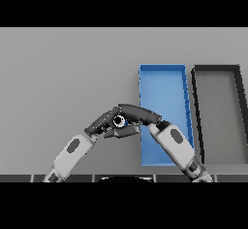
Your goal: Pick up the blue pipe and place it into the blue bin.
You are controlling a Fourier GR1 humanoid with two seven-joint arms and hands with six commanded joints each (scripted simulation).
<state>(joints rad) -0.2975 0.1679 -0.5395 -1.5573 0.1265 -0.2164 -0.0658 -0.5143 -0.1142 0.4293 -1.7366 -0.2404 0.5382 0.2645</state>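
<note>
Plainly, we find no writing or labels on anything. Our grey table [68, 68] is flat and matte. On it, to the right, stand two long rectangular trays side by side: a dark bin [196, 121] with a grey floor, and just left of it the blue bin [164, 92], smooth-walled and shallow. Our right hand [138, 114] reaches leftward over the blue bin's left wall, its fingers curled round the blue pipe [123, 122] (only a small blue bit shows beside a pale ring). Our left hand [100, 123] lies just beside it, fingers fairly straight and touching the right hand.
</note>
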